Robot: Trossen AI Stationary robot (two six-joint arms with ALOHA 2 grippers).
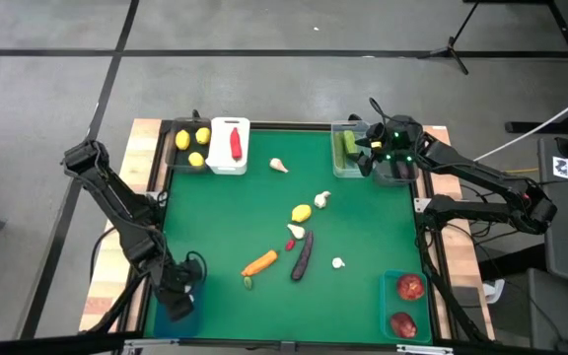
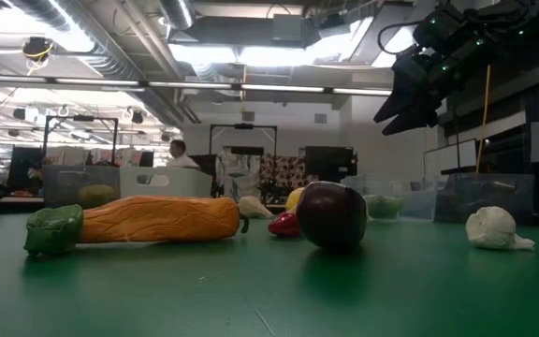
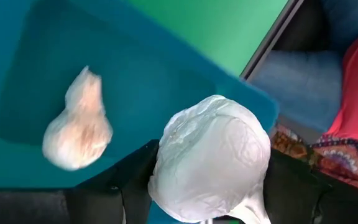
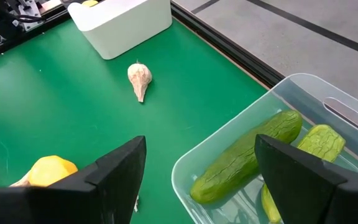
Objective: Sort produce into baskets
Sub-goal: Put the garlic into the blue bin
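Garlic (image 3: pixel 210 158) fills the left wrist view, pinched between the left gripper's (image 3: pixel 201 186) fingers above a teal bin (image 3: pixel 23 68). A second garlic bulb (image 3: pixel 78 127) already lies inside that bin. On the table as seen from above, this bin (image 1: pixel 179 318) sits at about 7 o'clock, with the left gripper (image 1: pixel 180 286) over it.

The right gripper (image 1: pixel 375 148) hangs at about 1 o'clock, fingers spread and empty, beside the clear bin (image 4: pixel 185 163) that holds cucumbers (image 4: pixel 247 155).

Still loose on the green mat are a carrot (image 1: pixel 260 262), an eggplant (image 1: pixel 303 255), a lemon (image 1: pixel 302 212) and more garlic near the centre. Lemons (image 1: pixel 193 144) are sorted at 11 o'clock, a chili (image 1: pixel 235 144) lies in the white bin (image 1: pixel 227 165) beside them, and red fruits (image 1: pixel 411 287) sit in a teal bin at 5 o'clock.

The step in hand appears to be dropping the held bulb. It is best lowered well inside the bin wall, clear of the bulb already there, and released only once low enough that a bounce out is unlikely.
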